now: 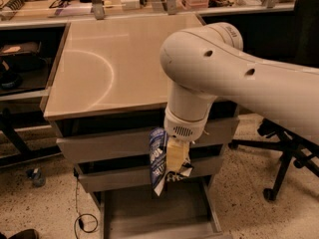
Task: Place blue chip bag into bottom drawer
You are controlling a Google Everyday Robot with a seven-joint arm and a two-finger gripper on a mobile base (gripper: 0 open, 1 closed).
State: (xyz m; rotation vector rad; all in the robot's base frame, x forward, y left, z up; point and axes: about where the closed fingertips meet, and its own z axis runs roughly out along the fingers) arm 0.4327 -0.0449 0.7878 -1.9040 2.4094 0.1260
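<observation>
The blue chip bag (158, 162) hangs upright, dark blue with white print, in front of the two upper drawer fronts. My gripper (175, 164) hangs below the big white arm and is shut on the blue chip bag, holding it by its right side. The bottom drawer (149, 213) is pulled out below, a wide shallow grey tray with side rails and a bare floor. The bag hangs above the drawer's back part, a little above the floor.
The beige cabinet top (119, 63) lies behind the arm. Two scuffed drawer fronts (109, 148) are shut above the open drawer. An office chair base (284, 158) stands at the right. A cable (82, 218) lies on the floor at the left. Shelving with clutter (20, 59) is at the left.
</observation>
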